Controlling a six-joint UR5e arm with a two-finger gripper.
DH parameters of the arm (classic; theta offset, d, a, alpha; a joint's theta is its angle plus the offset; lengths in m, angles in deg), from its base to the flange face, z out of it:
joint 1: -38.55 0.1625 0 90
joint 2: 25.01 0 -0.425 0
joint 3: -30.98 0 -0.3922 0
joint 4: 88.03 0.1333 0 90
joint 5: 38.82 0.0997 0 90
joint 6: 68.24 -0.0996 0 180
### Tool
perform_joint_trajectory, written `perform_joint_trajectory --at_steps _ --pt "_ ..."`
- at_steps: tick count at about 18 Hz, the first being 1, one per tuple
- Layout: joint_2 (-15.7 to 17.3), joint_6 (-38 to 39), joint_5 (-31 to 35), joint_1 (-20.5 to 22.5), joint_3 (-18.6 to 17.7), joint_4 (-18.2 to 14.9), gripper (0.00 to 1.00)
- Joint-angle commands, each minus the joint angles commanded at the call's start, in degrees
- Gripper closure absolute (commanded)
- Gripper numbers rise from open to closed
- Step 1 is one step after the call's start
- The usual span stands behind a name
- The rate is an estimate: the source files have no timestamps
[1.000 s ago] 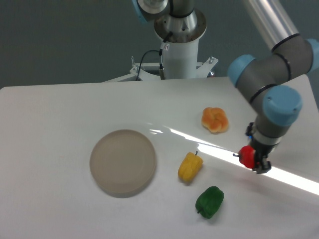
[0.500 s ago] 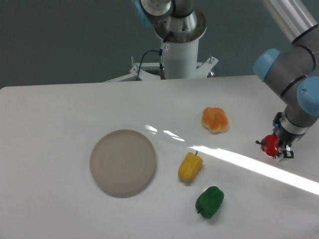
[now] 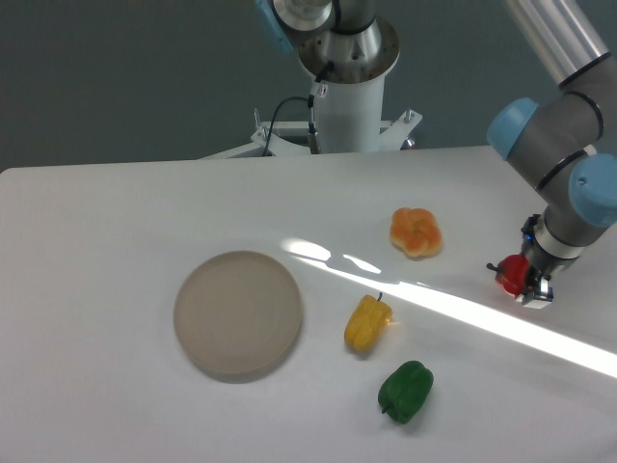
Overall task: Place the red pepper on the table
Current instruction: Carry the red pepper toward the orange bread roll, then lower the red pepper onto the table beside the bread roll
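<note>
The red pepper (image 3: 511, 275) is small and glossy, at the right side of the white table (image 3: 116, 222). My gripper (image 3: 525, 285) comes down from the arm at the right and is shut on the red pepper, which pokes out to the gripper's left, stem pointing left. The pepper sits low, at or just above the tabletop; contact with the surface cannot be told. The fingertips are largely hidden behind the pepper and the gripper body.
A round beige-grey plate (image 3: 238, 313) lies left of centre. A yellow pepper (image 3: 367, 323) and a green pepper (image 3: 406, 390) lie in the front middle. An orange pastry-like piece (image 3: 415, 232) sits behind them. The robot base (image 3: 345, 87) stands at the back edge.
The gripper carried the red pepper to the right and slightly back, then shifted a little to the left again. Nothing else moved.
</note>
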Motion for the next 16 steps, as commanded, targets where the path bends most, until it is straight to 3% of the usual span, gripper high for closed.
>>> perform_joint_trajectory --at_steps 2,6,16 --pt "0.79 0.00 -0.17 -0.09 -2.73 3.43 0.34" --pt "1.67 0.44 -0.35 -0.09 -4.49 3.70 0.33" --pt "1.32 0.53 -2.11 0.26 -4.93 3.70 0.33"
